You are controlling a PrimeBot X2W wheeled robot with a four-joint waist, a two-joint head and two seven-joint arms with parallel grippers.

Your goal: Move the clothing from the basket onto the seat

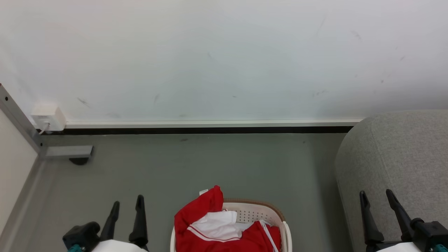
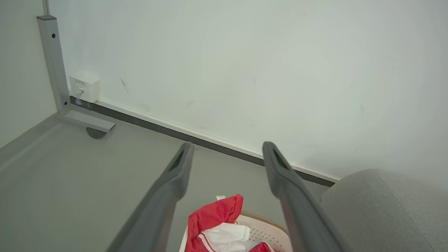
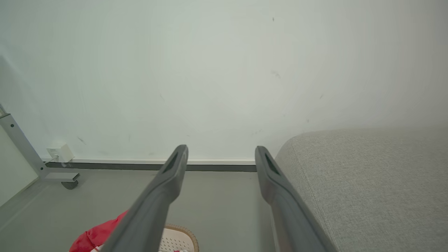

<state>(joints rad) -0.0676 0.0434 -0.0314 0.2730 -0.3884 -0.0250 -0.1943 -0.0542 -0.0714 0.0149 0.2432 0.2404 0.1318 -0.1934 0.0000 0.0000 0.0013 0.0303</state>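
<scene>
Red-and-white clothing (image 1: 210,224) heaped in the basket (image 1: 252,210) at near centre on grey floor (image 1: 210,164), seat (image 1: 395,154) just to its right; L gripper (image 1: 127,200) left of basket & R gripper (image 1: 375,192) by seat's near edge, both w/ fingers spread, holding nothing.

Clothing (image 1: 196,213): bright red, white panels, thin white stripe trim. Basket (image 1: 250,211): white, perforated with small holes, brown rim. Seat (image 1: 395,154): light grey woven fabric. Floor (image 1: 210,164): grey-green. Wall (image 1: 224,59): white.
</scene>
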